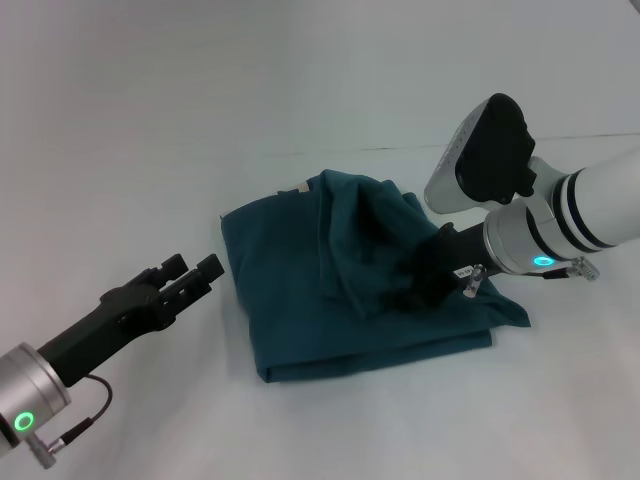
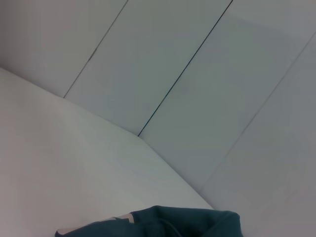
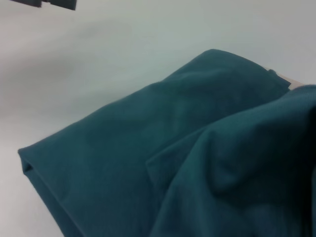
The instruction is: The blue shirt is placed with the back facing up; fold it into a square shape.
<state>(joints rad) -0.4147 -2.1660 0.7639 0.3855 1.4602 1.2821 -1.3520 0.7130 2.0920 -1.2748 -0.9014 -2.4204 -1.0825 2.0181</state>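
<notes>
The blue shirt (image 1: 300, 290) lies partly folded on the white table, a rough rectangle with one layer pulled up into a ridge on its right half. My right gripper (image 1: 432, 272) is at that raised part, closing on the cloth, its fingertips buried in the folds. The right wrist view is filled by the shirt (image 3: 173, 158) with its near corner and a doubled edge. My left gripper (image 1: 192, 268) hovers open just off the shirt's left edge, holding nothing. A strip of the shirt (image 2: 163, 224) with a pale collar label shows in the left wrist view.
The white table (image 1: 320, 100) stretches all around the shirt. A wall of pale panels (image 2: 207, 74) rises behind the table's far edge. A dark piece of the left gripper (image 3: 49, 4) shows at the border of the right wrist view.
</notes>
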